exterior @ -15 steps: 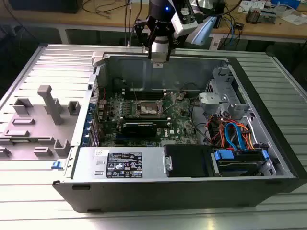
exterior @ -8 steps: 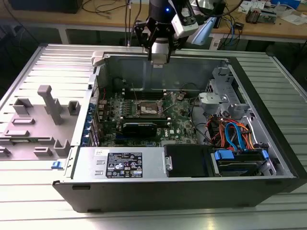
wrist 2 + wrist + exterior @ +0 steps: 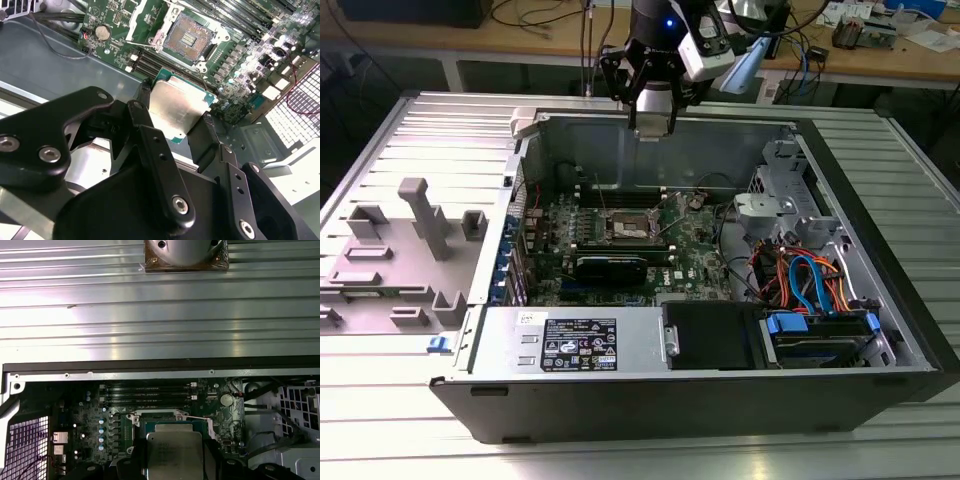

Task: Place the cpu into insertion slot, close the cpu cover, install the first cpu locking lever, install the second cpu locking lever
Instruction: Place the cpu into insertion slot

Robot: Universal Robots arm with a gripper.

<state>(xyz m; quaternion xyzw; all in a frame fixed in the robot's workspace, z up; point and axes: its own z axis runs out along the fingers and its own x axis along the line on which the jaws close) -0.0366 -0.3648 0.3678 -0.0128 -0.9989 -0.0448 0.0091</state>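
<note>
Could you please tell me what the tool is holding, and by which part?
The tool grips the cpu by two opposite edges.

Open computer case [image 3: 670, 405], grey fixture [image 3: 415, 215]

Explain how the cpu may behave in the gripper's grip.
The cpu looks thin and metal-topped, so probably stiff and light. Held by two edges in the gripper, its smooth metal might slip or tilt.

Finishes noted
cpu [image 3: 175, 112] top dull brushed metal; gripper [image 3: 176, 106] links matt black; table [image 3: 160, 315] ribbed, shiny metal.
</note>
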